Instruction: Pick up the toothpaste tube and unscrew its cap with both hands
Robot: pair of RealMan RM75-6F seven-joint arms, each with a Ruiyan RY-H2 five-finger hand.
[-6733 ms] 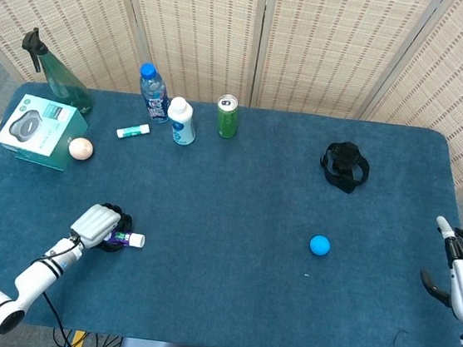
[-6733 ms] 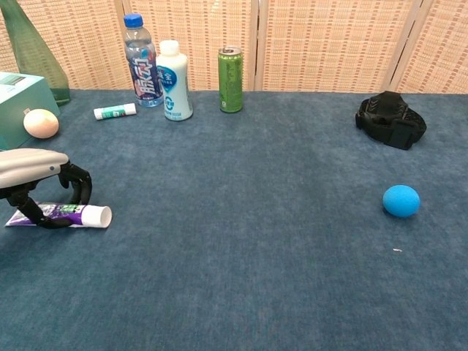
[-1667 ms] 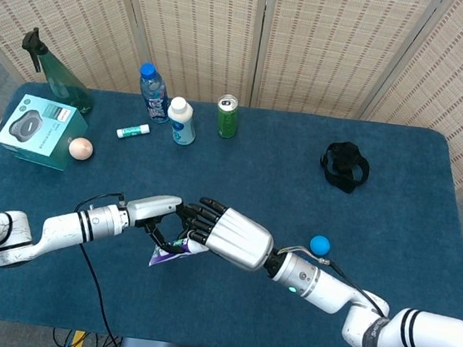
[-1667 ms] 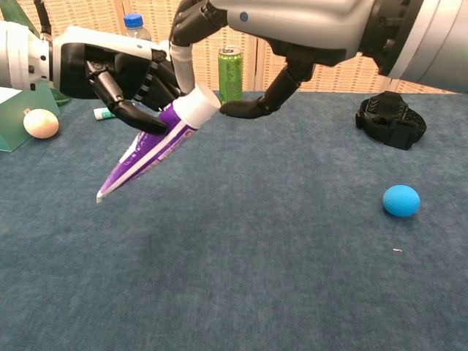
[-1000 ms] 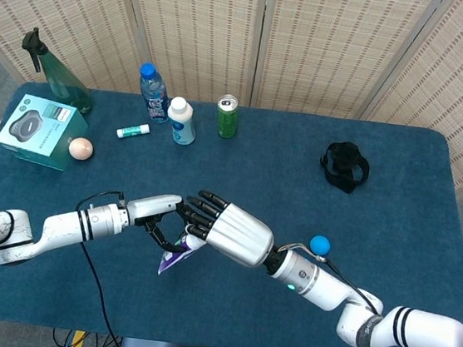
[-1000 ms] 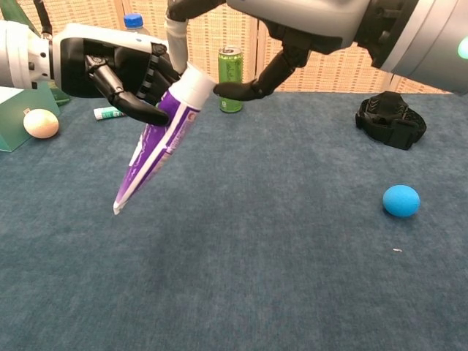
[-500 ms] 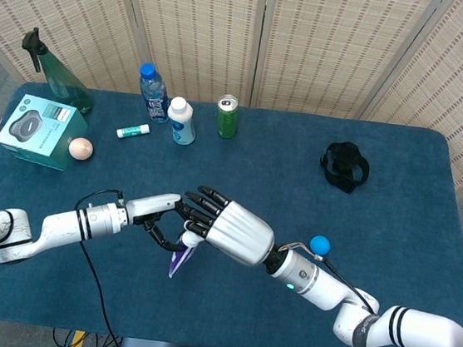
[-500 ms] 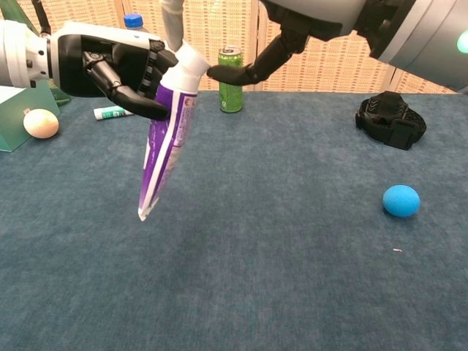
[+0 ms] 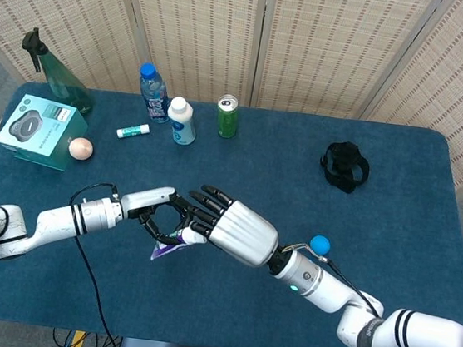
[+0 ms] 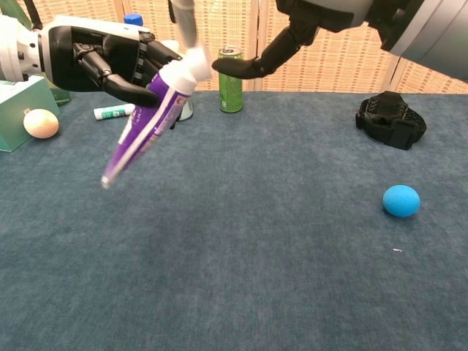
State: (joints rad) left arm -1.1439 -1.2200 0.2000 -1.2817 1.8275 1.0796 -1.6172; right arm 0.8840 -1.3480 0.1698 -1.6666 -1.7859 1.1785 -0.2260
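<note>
The purple toothpaste tube [image 10: 142, 135] hangs in the air over the front left of the table, tilted with its flat tail down to the left; the tail [image 9: 166, 250] shows below the hands in the head view. My left hand [image 10: 95, 62] grips its upper body. Its white cap [image 10: 191, 69] points up to the right. My right hand [image 9: 230, 224] reaches in from the right, and its thumb [image 10: 245, 67] and a finger pinch the cap. The tube is blurred in the chest view.
Along the back left stand a spray bottle [image 9: 51, 69], a teal box [image 9: 40, 129], an egg [image 9: 80, 149], a water bottle [image 9: 152, 93], a white bottle [image 9: 182, 122] and a green can [image 9: 227, 116]. A black strap [image 9: 345, 166] and blue ball [image 9: 319, 245] lie right.
The tube's tail, hanging nearly straight down half a second ago, has swung up to the left. Both hands stay joined at the cap and my left hand has shifted slightly left.
</note>
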